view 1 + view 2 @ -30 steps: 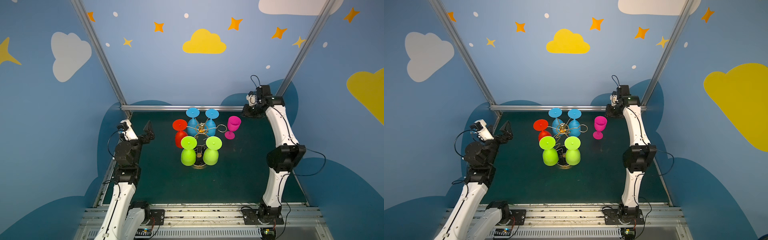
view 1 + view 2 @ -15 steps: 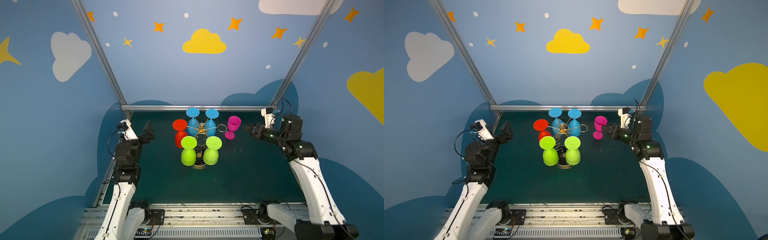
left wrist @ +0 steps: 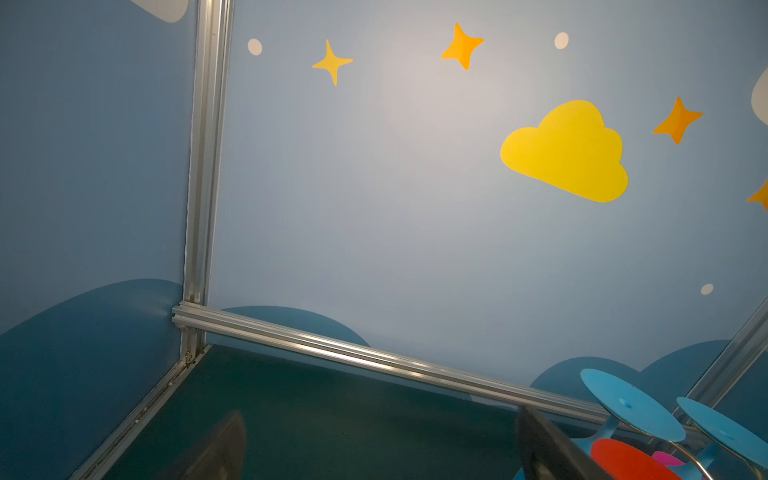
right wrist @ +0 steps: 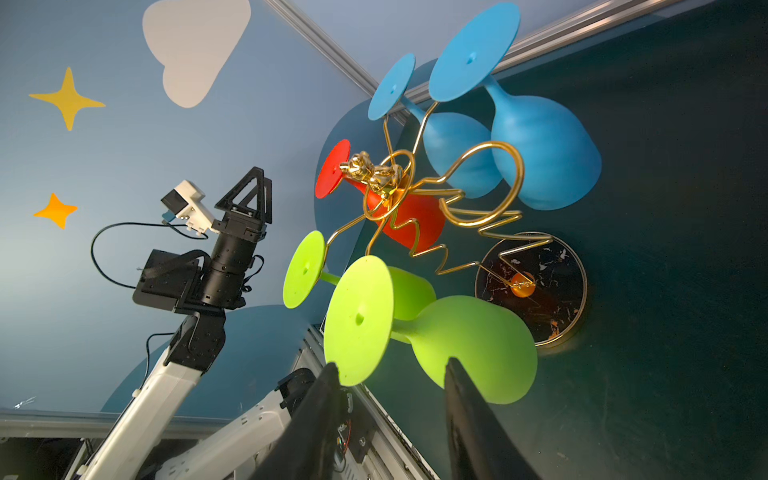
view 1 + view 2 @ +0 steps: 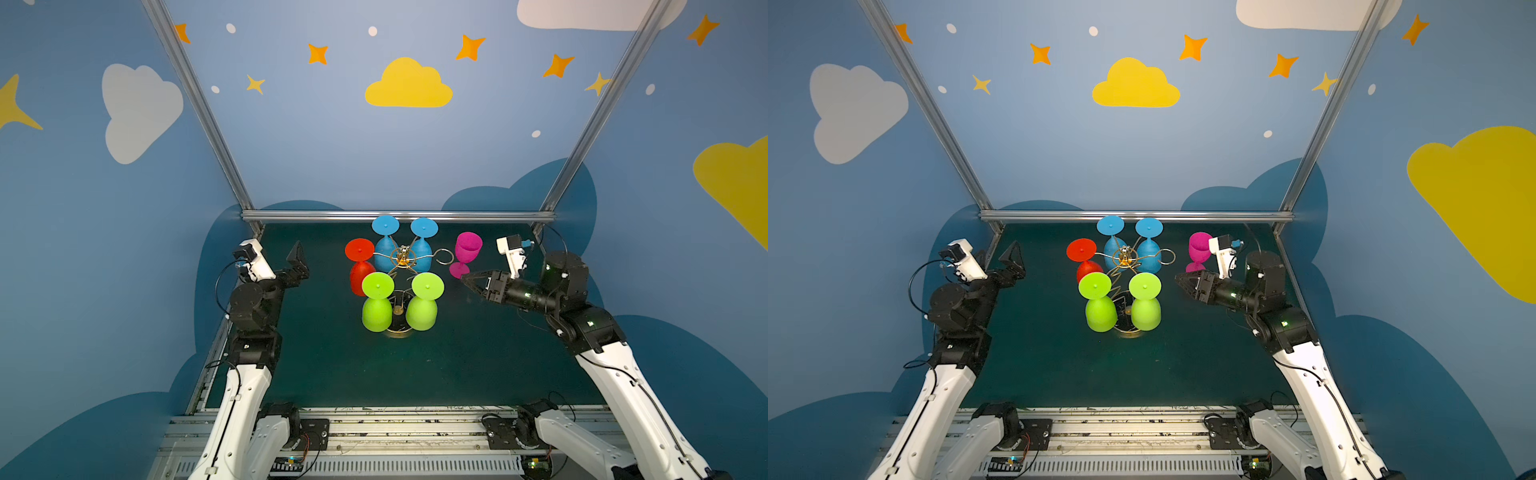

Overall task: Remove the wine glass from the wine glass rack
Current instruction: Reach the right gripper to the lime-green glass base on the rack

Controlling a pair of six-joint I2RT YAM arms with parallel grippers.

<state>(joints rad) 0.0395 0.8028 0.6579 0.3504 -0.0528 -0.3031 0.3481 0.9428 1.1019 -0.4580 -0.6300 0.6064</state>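
The gold wire wine glass rack (image 5: 402,257) stands mid-table on a round dark base (image 4: 555,266). Five wine glasses hang from it upside down: two blue (image 5: 420,253), one red (image 5: 360,274) and two green (image 5: 421,311). A magenta wine glass (image 5: 468,249) stands upright on the table, to the right of an empty loop (image 5: 444,256). My right gripper (image 5: 464,279) hovers low in front of the magenta glass, pointing at the rack, open and empty. In the right wrist view its fingers (image 4: 461,395) frame the nearer green glass (image 4: 478,345) from a distance. My left gripper (image 5: 297,258) is open and empty at the far left.
Metal frame rails (image 5: 399,216) and blue walls close in the green mat (image 5: 415,374) at the back and sides. The left wrist view shows the back corner, the blue glass feet (image 3: 631,405) and the red foot (image 3: 623,461).
The right arm has swung down from its raised pose at the back right and now reaches low towards the rack; its jaws have opened a little. The left arm has not moved.
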